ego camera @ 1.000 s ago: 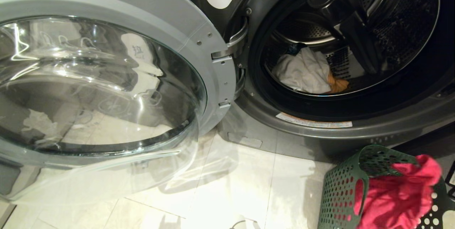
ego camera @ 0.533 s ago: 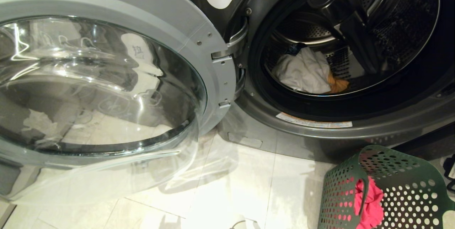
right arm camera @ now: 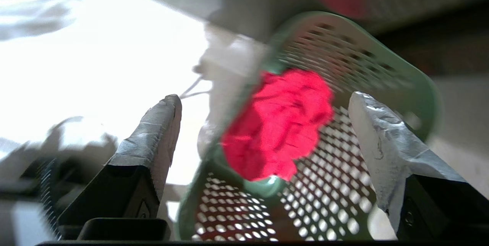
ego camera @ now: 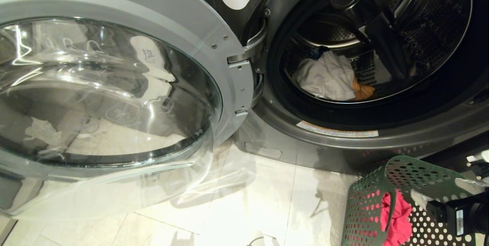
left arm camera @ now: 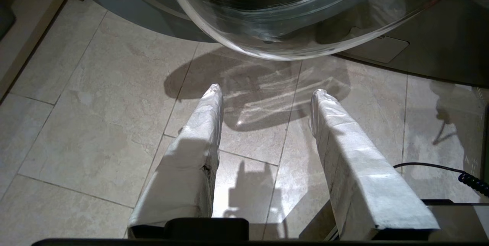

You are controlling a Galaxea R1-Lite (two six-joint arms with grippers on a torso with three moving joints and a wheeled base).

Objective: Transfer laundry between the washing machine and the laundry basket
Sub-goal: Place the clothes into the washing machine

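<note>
The washing machine [ego camera: 275, 139] labelled 2 stands with its door swung wide. In its drum lie a white-grey garment [ego camera: 328, 78] and an orange one [ego camera: 363, 91]. The green laundry basket [ego camera: 366, 200] sits on the floor at the lower right, and a red-pink garment [ego camera: 397, 215] lies loose inside it [right arm camera: 279, 123]. My right gripper [right arm camera: 264, 99] hovers over the basket [right arm camera: 382, 66], open and holding nothing; the head view catches it at the lower right edge [ego camera: 445, 192]. My left gripper [left arm camera: 266, 90] hangs open over bare floor tiles, below the door glass.
The open glass door [ego camera: 114, 85] fills the left half of the head view and bulges low over the floor [left arm camera: 286, 16]. A black coiled cable [left arm camera: 470, 179] lies on the tiles near the left arm. Pale floor tiles [ego camera: 248, 200] stretch between door and basket.
The red-pink garment has dropped from the basket's rim down inside. My right gripper has let it go, opened, and come into the head view at the lower right.
</note>
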